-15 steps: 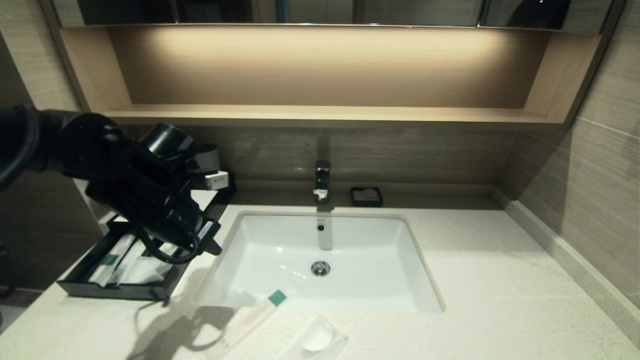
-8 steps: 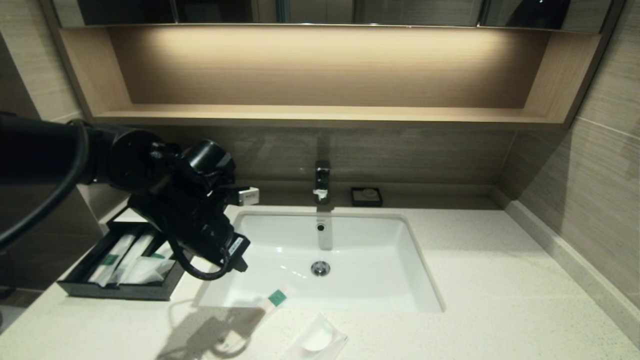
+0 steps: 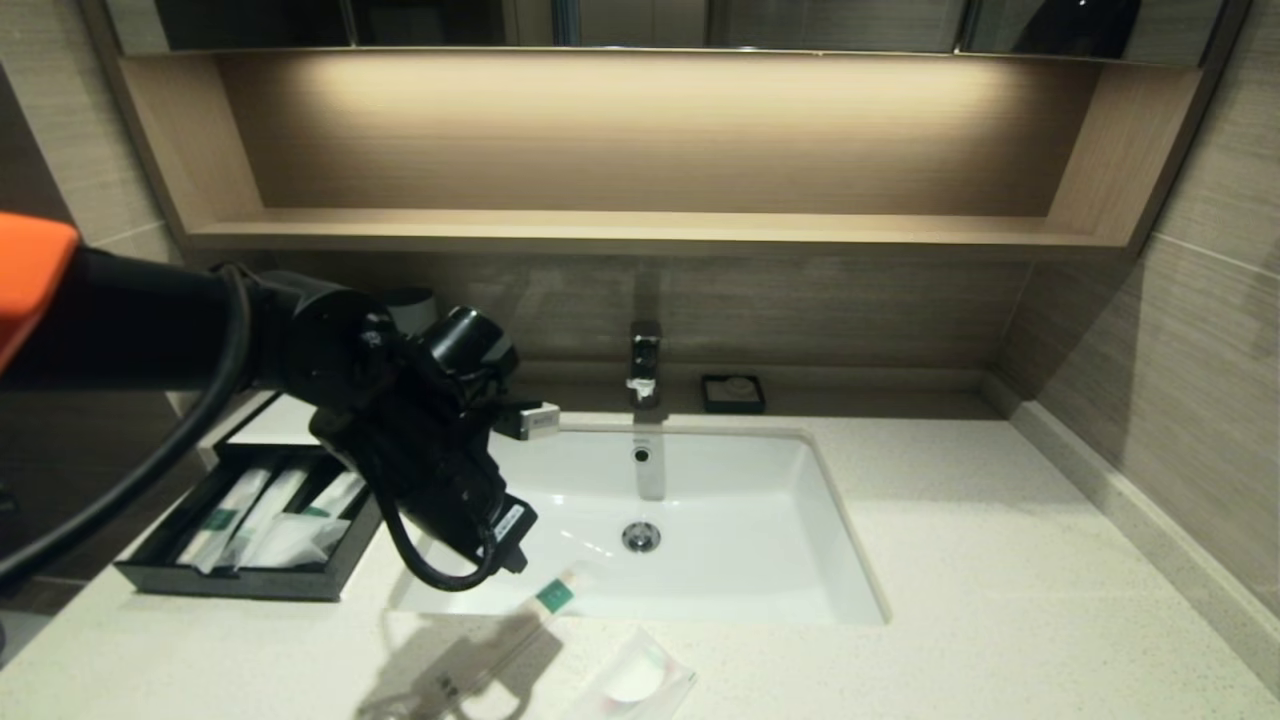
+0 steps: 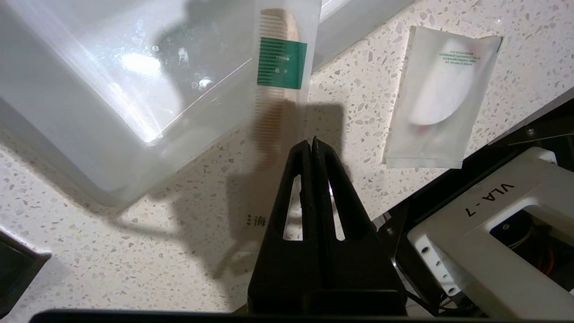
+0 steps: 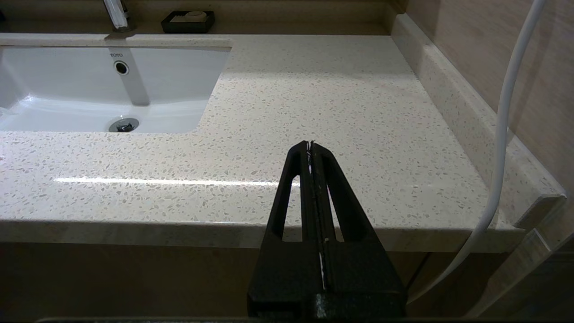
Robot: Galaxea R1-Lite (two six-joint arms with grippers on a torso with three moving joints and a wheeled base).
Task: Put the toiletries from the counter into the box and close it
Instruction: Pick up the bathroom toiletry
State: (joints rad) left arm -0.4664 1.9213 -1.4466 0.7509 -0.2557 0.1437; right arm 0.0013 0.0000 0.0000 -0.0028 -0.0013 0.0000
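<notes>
Left gripper point(image 4: 312, 142): pressed together, empty, frame centre, above comb packet point(image 4: 281, 67).
Counter point(image 3: 1000, 560) packets: two, comb and sachet point(image 3: 633, 680).
Box point(image 3: 240, 585): lower left, open.
Right gripper point(image 5: 310, 144): closed, parked.

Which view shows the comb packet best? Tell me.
Left wrist view: the comb packet lies partly behind the gripper, green label readable, comb teeth visible. Head view shows it shadowed, overhanging the sink. Right wrist view misses it.

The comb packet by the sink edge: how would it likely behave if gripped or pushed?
The comb packet lies flat on the counter with one end jutting over the sink, so a push might tip it in. Its glossy wrapper looks slippery and loose. The comb inside probably keeps it fairly stiff and light. The shut left gripper hovers above it.
</notes>
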